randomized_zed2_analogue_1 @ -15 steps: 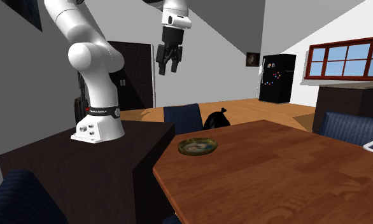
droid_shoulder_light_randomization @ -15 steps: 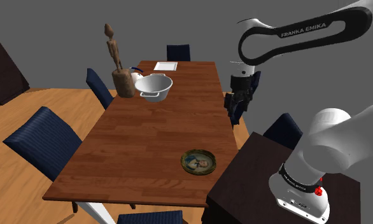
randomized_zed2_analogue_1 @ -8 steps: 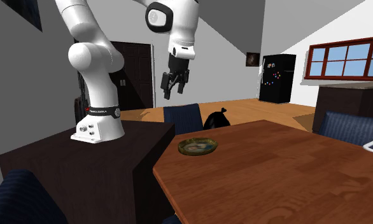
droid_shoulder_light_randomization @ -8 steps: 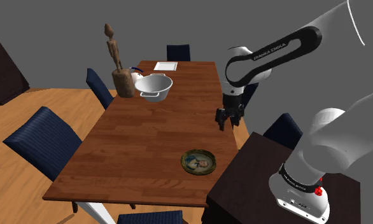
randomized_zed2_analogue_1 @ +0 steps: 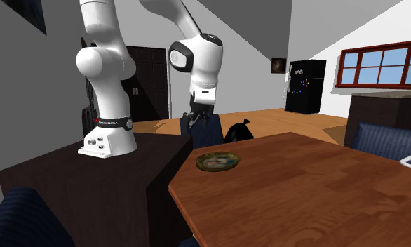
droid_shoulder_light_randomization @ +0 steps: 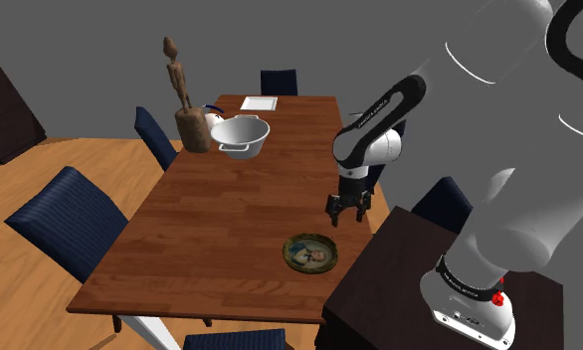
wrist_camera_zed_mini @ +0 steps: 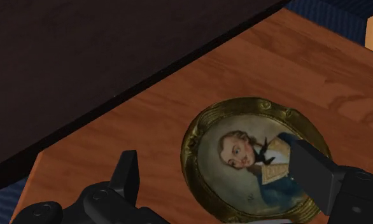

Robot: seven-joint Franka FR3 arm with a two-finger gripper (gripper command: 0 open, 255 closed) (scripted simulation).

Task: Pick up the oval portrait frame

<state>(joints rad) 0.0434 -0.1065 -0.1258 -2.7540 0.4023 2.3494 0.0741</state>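
Oval portrait frame (wrist_camera_zed_mini: pixel 255 159): gilt rim, lying flat and face up on the table (droid_shoulder_light_randomization: pixel 240 209), near the edge beside the stand (droid_shoulder_light_randomization: pixel 409 268). End effector (droid_shoulder_light_randomization: pixel 347 214): hangs above it pointing down, fingers spread and empty, presumably to straddle the rim.

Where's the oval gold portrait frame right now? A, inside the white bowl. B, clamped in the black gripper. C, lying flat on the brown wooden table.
C: the oval gold portrait frame lies flat on the brown wooden table, and the open black gripper hangs clear of it.
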